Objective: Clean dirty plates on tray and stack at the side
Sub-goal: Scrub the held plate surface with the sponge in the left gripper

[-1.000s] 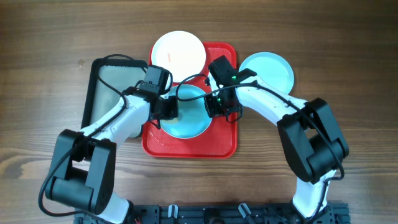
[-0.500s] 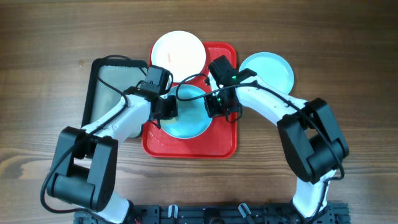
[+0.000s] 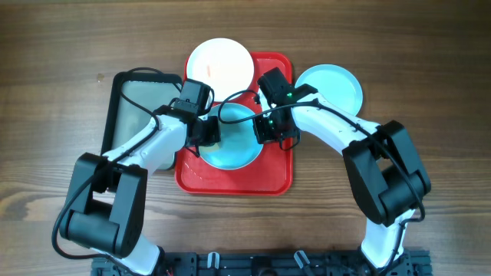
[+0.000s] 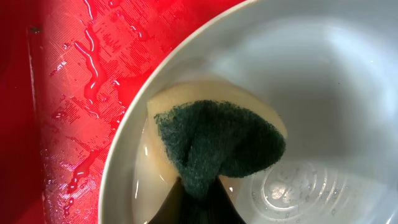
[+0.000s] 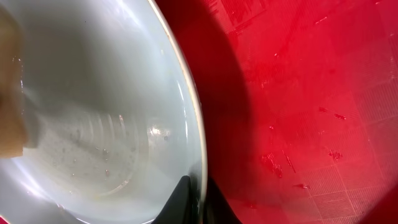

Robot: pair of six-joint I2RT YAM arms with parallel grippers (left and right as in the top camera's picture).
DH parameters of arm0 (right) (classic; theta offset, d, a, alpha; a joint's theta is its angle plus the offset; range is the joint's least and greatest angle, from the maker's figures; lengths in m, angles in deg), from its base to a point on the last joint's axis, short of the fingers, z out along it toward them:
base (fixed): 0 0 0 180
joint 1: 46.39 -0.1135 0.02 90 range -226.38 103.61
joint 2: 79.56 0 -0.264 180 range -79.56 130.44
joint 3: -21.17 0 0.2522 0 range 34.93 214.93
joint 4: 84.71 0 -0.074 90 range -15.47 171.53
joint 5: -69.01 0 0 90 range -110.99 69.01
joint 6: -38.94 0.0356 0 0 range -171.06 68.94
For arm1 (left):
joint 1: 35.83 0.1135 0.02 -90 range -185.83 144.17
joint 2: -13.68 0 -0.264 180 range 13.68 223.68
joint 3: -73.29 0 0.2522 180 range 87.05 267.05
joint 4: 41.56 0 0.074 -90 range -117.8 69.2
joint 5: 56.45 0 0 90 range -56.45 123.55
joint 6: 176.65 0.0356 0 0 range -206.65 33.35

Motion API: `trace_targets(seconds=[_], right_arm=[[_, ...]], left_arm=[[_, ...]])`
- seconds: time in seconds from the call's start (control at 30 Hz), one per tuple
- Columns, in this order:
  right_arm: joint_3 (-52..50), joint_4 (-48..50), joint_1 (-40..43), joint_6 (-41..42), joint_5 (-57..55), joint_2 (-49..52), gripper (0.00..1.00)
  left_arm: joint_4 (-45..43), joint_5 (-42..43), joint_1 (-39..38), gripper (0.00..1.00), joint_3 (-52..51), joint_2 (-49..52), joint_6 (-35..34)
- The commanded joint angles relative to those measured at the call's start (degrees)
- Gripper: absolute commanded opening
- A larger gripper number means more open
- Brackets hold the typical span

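A light blue plate (image 3: 232, 147) lies on the red tray (image 3: 272, 180). My left gripper (image 3: 212, 136) is shut on a yellow sponge with a green scouring face (image 4: 217, 146), pressed on the plate's (image 4: 336, 93) left inside. My right gripper (image 3: 263, 132) is shut on the plate's right rim (image 5: 196, 134), one finger inside and one outside. A white plate (image 3: 220, 64) with a small red smear rests on the tray's far left corner. A second light blue plate (image 3: 328, 88) lies on the table right of the tray.
A dark grey metal tray (image 3: 143, 103) lies left of the red tray, partly under my left arm. The red tray's floor is wet (image 4: 81, 93). Water and suds sit in the plate's centre (image 5: 93, 158).
My left gripper has held the sponge in place on the plate. The right gripper and the plates have stayed put.
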Motion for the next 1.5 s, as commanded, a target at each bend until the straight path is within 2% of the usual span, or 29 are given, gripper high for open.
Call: trace_targets(seconds=[0.0,0.2,0.37,0.83,0.97,1.23,1.47], right_arm=[[0.2,-0.2,-0.4,-1.2,0.0,-0.7,0.06],[0.2,-0.1,-0.4,-1.2,0.0,-0.7,0.05],[0.2,-0.1,-0.4,-1.2,0.0,-0.7,0.04],[0.2,-0.1,-0.4,-1.2,0.0,-0.7,0.04],[0.2,-0.1,-0.4,-1.2,0.0,-0.7,0.04],[0.2,-0.1,-0.4,-1.2,0.0,-0.7,0.04],[0.2,-0.3,-0.4,-1.2,0.0,-0.7,0.04]], left_arm=[[-0.4,0.5,-0.6,0.04,-1.2,3.8,-0.7],[-0.4,0.8,-0.6,0.04,-1.2,3.8,-0.7],[-0.4,5.3,-0.6,0.04,-1.2,3.8,-0.7],[-0.3,5.8,-0.6,0.04,-1.3,3.8,-0.7],[-0.3,9.7,-0.6,0.04,-1.3,3.8,-0.7],[-0.4,10.5,-0.7,0.04,-1.3,3.8,-0.8],[-1.7,10.6,-2.7,0.04,-1.3,3.8,-3.6]])
